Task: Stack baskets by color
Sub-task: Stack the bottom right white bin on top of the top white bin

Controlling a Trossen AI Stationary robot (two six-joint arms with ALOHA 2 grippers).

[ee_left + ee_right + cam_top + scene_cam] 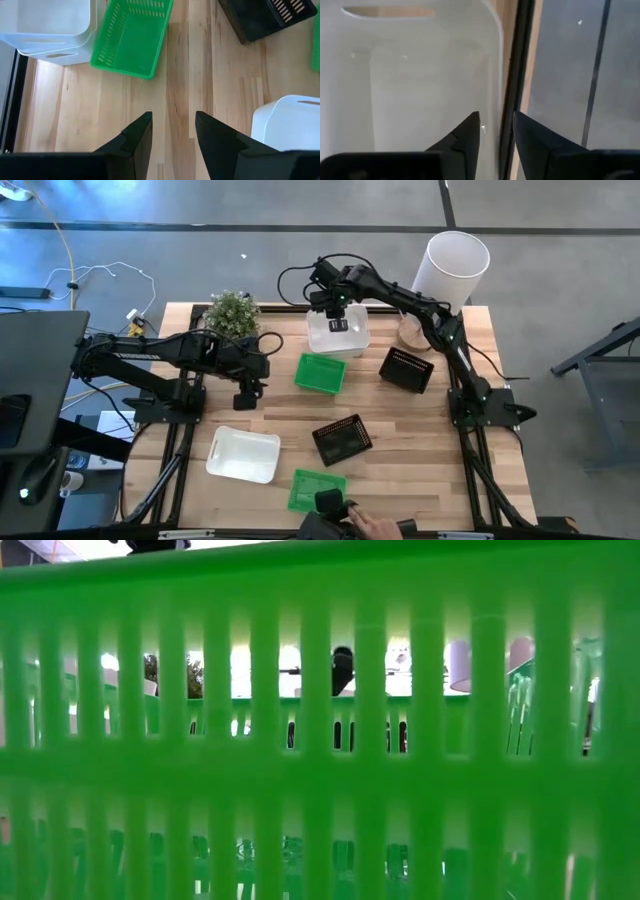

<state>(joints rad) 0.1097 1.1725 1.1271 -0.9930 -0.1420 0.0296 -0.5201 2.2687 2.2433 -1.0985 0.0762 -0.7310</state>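
My right gripper (335, 315) is open over the far side of a white basket stack (338, 335) at the table's far middle. One finger (467, 132) is inside the top basket and the other (532, 137) is outside its far wall (496, 90). My left gripper (172, 132) hangs open over bare wood at the left. A green basket (320, 372) sits beside the stack, with two black baskets (407, 368) (342, 438) to the right and centre. A lone white basket (243, 453) and a second green basket (318, 488) rest near the front. My right gripper's fingers stand on either side of the top white basket's far wall (496, 90), coming from above and slanting down. Whether either finger touches the wall I cannot tell. The basket rests on the stack.
A potted plant (232, 310) stands at the far left and a tall white cylinder (452, 265) at the far right corner. A person's hand (375, 528) reaches in at the front edge. The near green basket's mesh (320, 740) fills the low view.
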